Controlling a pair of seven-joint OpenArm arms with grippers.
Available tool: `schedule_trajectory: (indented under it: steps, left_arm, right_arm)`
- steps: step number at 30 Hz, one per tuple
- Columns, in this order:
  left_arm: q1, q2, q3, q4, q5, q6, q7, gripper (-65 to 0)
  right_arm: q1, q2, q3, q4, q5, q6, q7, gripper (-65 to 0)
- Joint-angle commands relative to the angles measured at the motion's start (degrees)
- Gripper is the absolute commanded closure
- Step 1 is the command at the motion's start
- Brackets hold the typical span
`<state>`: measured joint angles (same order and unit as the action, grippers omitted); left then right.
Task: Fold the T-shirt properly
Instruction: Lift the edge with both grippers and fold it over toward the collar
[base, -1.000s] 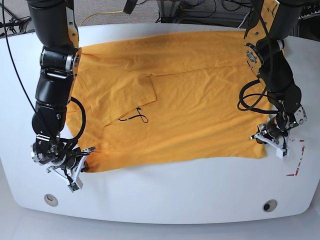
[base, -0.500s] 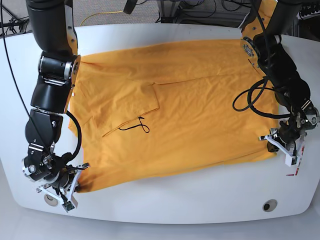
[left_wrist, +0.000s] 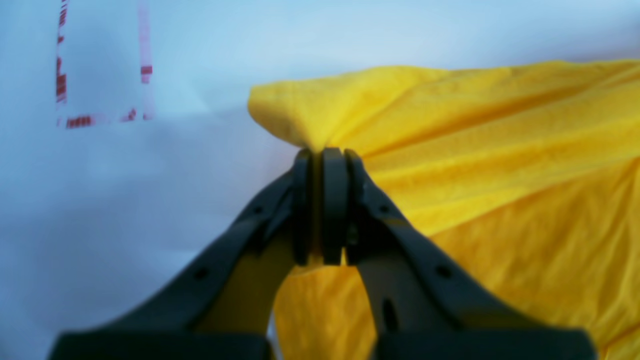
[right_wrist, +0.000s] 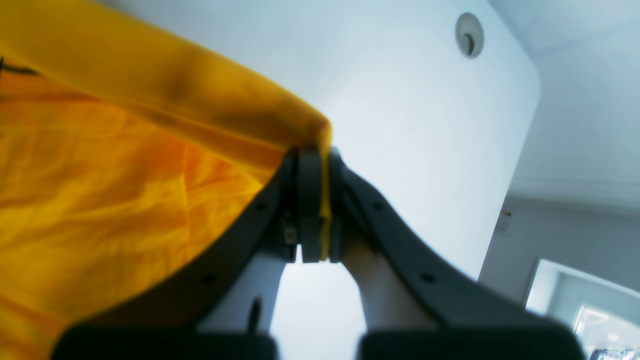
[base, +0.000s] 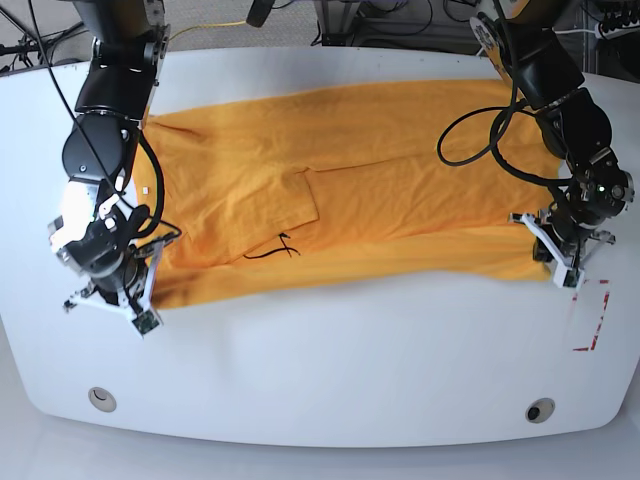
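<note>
Base view: red tape marks (base: 590, 325) beside T-shirt (base: 400, 180).

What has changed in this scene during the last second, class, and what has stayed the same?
Both grippers, left and right, carried the T-shirt's near hem away from the table's front edge, toward the far side, narrowing the visible cloth. Both stay clamped on the corners; the far edge slid a little toward the front.
</note>
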<state>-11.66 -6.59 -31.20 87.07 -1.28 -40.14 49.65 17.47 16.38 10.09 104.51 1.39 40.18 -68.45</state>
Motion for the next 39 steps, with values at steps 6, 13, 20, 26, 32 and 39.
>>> schedule_trajectory:
  steps: [6,13,20,26,32,39]
  left_arm:
    - [8.45,-0.84,1.0,11.7,-0.35,0.14,-1.08,-1.3]
    - [14.52,-2.16,0.3,14.25,-0.35,0.14,1.3,-1.4]
    - [19.18,-2.77,-1.19,14.95,-0.26,0.14,1.38,-1.7]
    - [22.69,-2.95,-0.93,14.95,-0.17,0.14,1.38,-17.9]
    - [24.54,-4.44,-0.67,14.95,-0.17,0.14,2.0,-35.8]
    - [22.69,-5.94,-1.11,21.72,-1.4,0.14,8.95,-36.0]
  right_arm:
    - [-10.31,-3.41,7.54,6.83,-0.2,-0.18,0.01,0.0]
    - [-17.52,-5.26,10.18,6.83,-0.2,-0.18,0.01,0.0]
    - [-21.47,-7.37,12.55,6.66,-0.2,-0.18,0.01,0.0]
    - [-23.06,-7.46,12.55,6.74,-0.29,-0.18,0.01,-10.9]
    - [-23.5,-7.55,12.81,7.36,-0.2,-0.18,0.01,-34.4]
    - [-21.74,-10.54,19.23,10.79,4.99,-0.18,0.01,-34.2]
